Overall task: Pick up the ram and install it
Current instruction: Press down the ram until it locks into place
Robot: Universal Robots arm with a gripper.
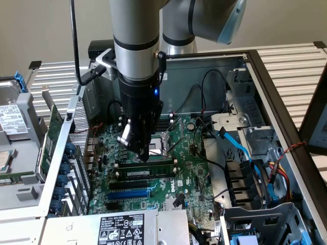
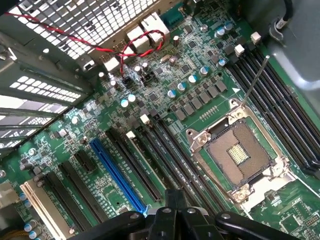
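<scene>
Exterior view: my black pincer shut, tip just above long thin green ram stick lying on green motherboard, nothing gripped. Ram likely light, stiff, fragile; best held by long edges.

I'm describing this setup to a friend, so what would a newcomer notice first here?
First the robot arm, reaching down into the open computer case with its gripper shut just above the ram, which lies along a slot on the green motherboard. Next, the empty silver processor socket beside it.
</scene>
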